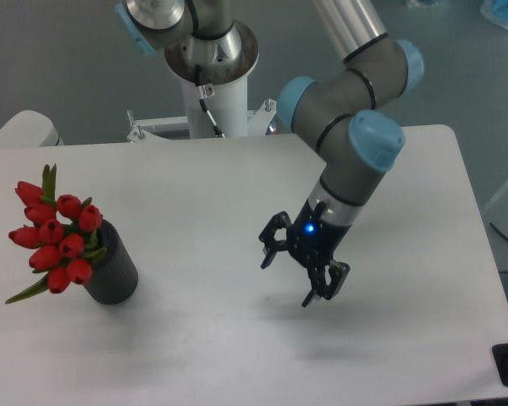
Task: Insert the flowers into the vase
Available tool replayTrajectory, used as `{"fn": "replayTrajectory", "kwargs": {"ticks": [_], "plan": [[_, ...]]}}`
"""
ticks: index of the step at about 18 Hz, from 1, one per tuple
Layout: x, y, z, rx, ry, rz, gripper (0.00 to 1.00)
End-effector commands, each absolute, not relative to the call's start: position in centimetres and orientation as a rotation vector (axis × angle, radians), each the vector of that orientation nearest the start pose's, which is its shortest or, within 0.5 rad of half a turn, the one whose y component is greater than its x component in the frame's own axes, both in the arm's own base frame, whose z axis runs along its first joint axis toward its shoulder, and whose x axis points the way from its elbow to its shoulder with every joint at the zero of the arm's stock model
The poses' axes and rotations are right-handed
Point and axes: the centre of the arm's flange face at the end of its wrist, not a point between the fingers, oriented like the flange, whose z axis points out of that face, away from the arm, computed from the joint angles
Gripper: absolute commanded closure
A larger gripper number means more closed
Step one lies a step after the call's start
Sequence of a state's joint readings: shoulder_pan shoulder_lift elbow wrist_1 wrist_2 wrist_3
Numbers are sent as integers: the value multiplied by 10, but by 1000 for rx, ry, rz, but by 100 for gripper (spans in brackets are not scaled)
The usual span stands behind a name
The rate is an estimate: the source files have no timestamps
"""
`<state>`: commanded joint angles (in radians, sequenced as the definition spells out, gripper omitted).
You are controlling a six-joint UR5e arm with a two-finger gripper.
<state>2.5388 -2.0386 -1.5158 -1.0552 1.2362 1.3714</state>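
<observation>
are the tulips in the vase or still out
In. The red tulips stick out of the top of the black vase, and the open gripper is apart from them.

red flowers (pixel 57 238), green leaves; matte black vase (pixel 114 275); white table (pixel 195 186); black claw (pixel 295 275).

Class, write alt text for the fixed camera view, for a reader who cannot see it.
Red flowers stand in a black vase at the left of a white table. To the right, a robot arm's open tool hangs empty above the table.

lab | robot arm (pixel 356 127) on pedestal (pixel 212 76) | white table (pixel 237 194)
</observation>
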Motion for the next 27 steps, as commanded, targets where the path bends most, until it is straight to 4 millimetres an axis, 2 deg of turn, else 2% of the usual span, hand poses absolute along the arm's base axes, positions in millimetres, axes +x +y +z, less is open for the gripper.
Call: {"fn": "replayTrajectory", "kwargs": {"ticks": [3, 6, 9, 15, 27], "plan": [[-452, 524, 300, -2787, 626, -14, 0], [-448, 536, 296, -2927, 725, 33, 0], [-450, 544, 288, -2965, 752, 11, 0], [-429, 570, 261, -3045, 883, 42, 0], [-426, 568, 260, -3039, 917, 31, 0]]}}
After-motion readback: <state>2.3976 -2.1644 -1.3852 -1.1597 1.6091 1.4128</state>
